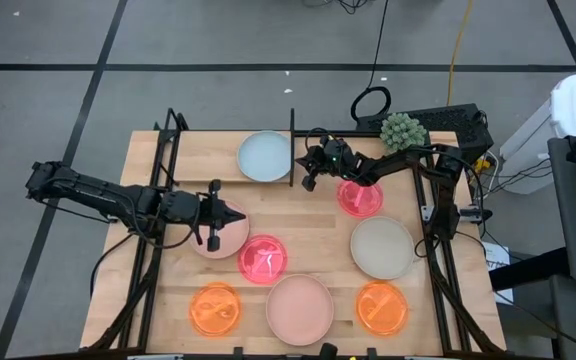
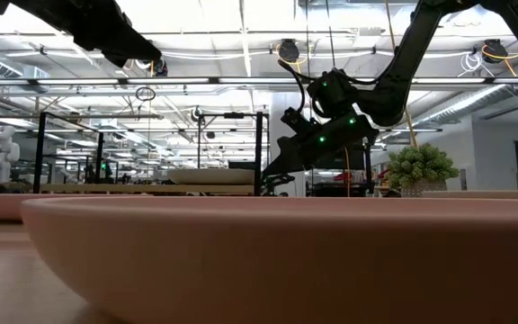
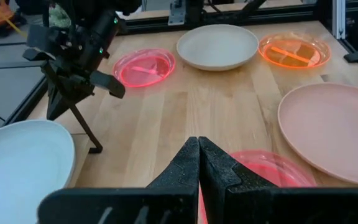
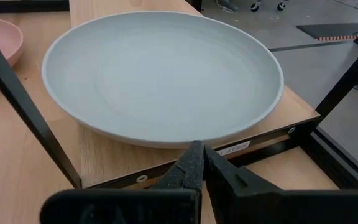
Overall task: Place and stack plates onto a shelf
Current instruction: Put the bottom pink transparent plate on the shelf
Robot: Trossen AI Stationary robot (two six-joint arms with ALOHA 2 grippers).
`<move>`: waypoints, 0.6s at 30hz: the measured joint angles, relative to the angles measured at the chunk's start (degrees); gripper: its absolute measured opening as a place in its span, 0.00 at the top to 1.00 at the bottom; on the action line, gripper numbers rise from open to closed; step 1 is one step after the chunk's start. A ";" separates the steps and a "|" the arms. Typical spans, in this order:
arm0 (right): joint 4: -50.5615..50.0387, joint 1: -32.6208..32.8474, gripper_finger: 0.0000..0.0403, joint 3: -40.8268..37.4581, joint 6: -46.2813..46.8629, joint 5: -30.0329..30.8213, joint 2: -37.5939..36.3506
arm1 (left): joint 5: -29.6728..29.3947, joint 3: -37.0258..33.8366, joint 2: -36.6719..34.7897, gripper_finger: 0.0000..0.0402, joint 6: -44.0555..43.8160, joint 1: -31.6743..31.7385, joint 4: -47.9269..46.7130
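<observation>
The light-blue plate (image 1: 265, 156) (image 4: 160, 74) lies flat on the shelf (image 1: 203, 155), a light-wood plank (image 4: 104, 155) in a black frame at the table's far side. My right gripper (image 1: 308, 178) (image 4: 197, 163) is shut and hovers just right of that plate's rim, by a frame post. My left gripper (image 1: 213, 215) (image 3: 199, 165) is shut above a pale-pink plate (image 1: 230, 238) near the table's left side, which is hidden in its wrist view. On the tabletop lie two neon pink plates (image 1: 263, 259) (image 1: 360, 197), two orange plates (image 1: 215, 308) (image 1: 381, 307), a beige plate (image 1: 381, 247) and a second pale-pink plate (image 1: 300, 308).
Black frame posts (image 1: 292, 140) (image 4: 30, 118) stand around the shelf plank. A small green plant (image 1: 403, 131) sits at the far right corner beside the right arm's base. Cables run past the table's far edge. Bare wood (image 1: 308, 225) shows in the table's middle.
</observation>
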 joint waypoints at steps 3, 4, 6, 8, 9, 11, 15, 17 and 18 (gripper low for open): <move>-0.01 0.00 1.00 0.00 0.25 0.00 0.00 | 0.00 0.00 0.00 1.00 0.37 0.00 0.02; 0.00 0.00 1.00 0.00 0.33 0.00 0.00 | 0.00 0.00 0.00 1.00 0.41 0.00 0.01; -0.02 0.00 1.00 0.00 0.31 0.00 0.00 | 0.00 0.00 0.00 1.00 0.50 0.00 0.01; 0.14 0.00 1.00 0.00 0.29 0.00 0.00 | 0.00 0.00 0.00 1.00 0.52 0.00 0.01; 0.37 0.00 1.00 0.00 0.26 0.00 0.00 | 0.00 0.00 0.00 1.00 0.52 0.00 0.01; 0.43 0.00 1.00 0.00 0.11 0.00 0.00 | 0.00 0.00 0.00 1.00 0.50 0.00 0.05; 0.66 0.00 1.00 0.00 -0.11 0.00 0.00 | 0.00 0.00 0.00 1.00 0.50 0.00 0.59; 0.68 0.00 1.00 0.00 -0.11 0.00 0.00 | 0.00 0.00 0.00 1.00 0.50 0.00 0.62; 0.80 0.00 1.00 0.00 -0.12 0.00 0.00 | 0.00 0.00 0.00 1.00 0.50 0.00 0.62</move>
